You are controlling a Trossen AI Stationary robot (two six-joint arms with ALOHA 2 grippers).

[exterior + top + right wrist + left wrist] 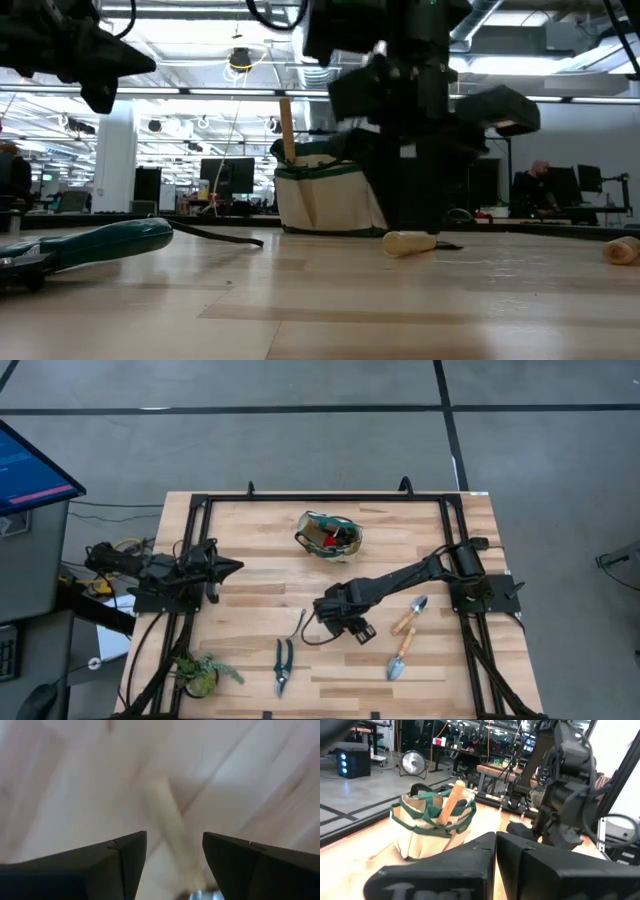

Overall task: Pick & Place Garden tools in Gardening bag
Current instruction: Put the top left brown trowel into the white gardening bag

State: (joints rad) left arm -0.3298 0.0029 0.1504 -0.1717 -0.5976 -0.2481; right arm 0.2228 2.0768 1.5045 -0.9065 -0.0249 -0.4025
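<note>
Meanwhile, the right claw (352, 628) is seen lowered at mid-counter, fingers apart astride a wooden-handled tool (172, 827) lying flat. The gardening bag (329, 535) is stood beyond, a handle protruding. The left claw (232, 568) is kept closed, raised at the left.

Even overhead light falls on my table (330, 660), shadows soft. From table height, ceiling lamps glare behind my arms, leaving them near silhouettes. Below my right claw (174, 851), the pale handle (172, 830) smears with blur.
</note>
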